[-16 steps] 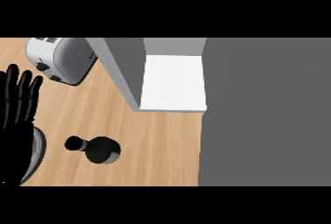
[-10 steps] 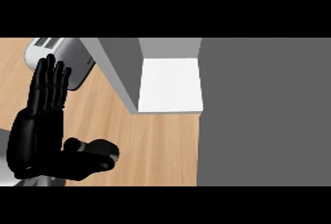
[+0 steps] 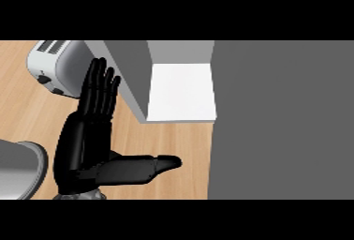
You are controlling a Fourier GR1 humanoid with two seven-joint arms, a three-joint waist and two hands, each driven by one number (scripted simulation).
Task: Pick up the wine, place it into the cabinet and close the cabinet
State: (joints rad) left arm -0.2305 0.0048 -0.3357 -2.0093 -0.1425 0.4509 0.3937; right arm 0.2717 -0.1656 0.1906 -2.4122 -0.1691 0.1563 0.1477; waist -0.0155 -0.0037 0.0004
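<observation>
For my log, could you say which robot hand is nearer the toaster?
Left. The left robot hand lies beside the toaster, straight fingers overlapping its right edge in the view; the right robot hand is not in view.

The counter [image 3: 27, 117] looks like pale matt wood; the toaster [image 3: 59, 65] brushed metal; the left hand [image 3: 90, 140] glossy black; the cabinet [image 3: 181, 91] smooth matt.
</observation>
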